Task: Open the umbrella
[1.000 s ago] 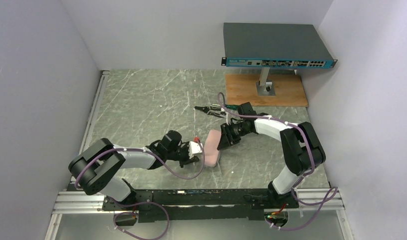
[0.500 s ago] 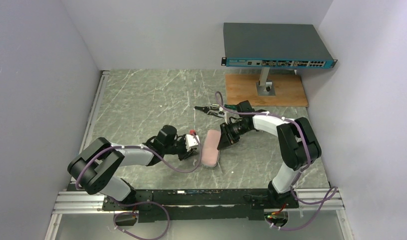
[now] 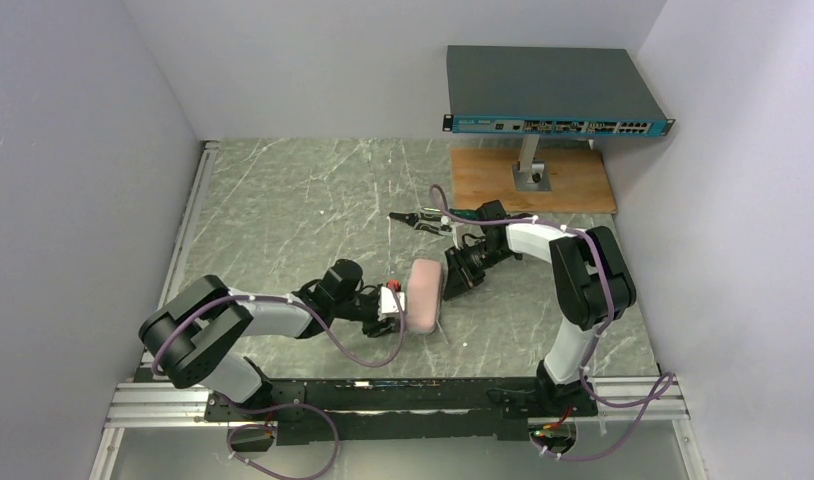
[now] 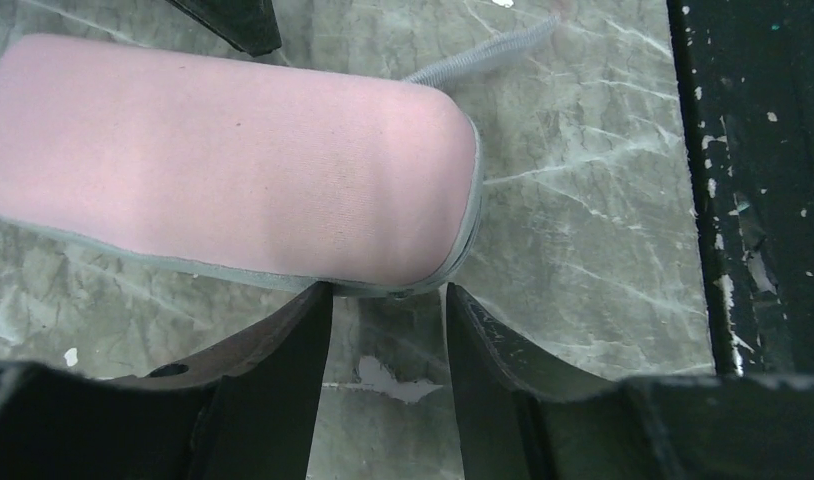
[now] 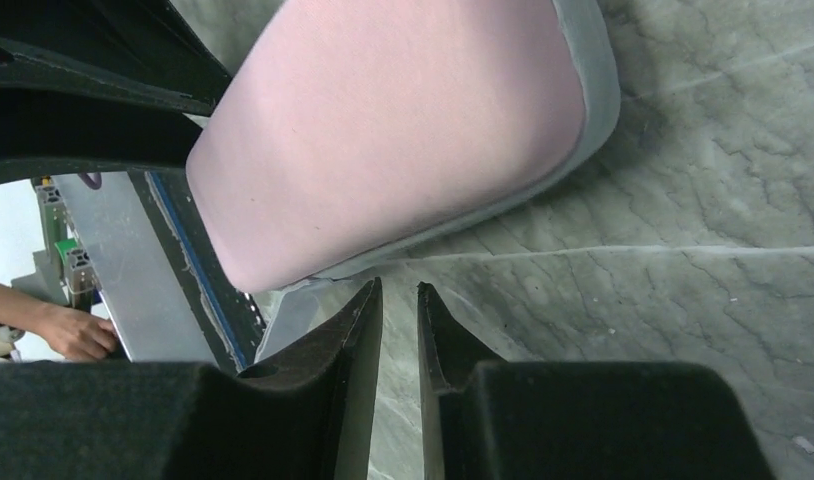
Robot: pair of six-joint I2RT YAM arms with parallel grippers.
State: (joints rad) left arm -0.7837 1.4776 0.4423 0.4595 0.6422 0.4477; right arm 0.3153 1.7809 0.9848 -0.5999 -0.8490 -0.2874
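Umbrella: the compact pink fabric umbrella with grey edging lies folded on the grey marbled surface, between the two arms.
Left end effector: the left end effector sits at the umbrella's left side; its jaws stand apart, holding nothing.
Left wrist view: the left end effector's dark fingertips sit just under the umbrella's grey-trimmed rim, bare surface showing in the gap. A thin grey cord trails from the bundle's far side.
Right end effector: the right end effector meets the middle of the umbrella's right long side.
Right wrist view: the right end effector's jaws leave only a thin slit with nothing in it; the umbrella's long side lies just beyond the tips. A person's bare hand appears past the aluminium rail, in this view alone.
Overhead only: a grey rack-style network switch stands on a post over a brown wooden board at the far right.
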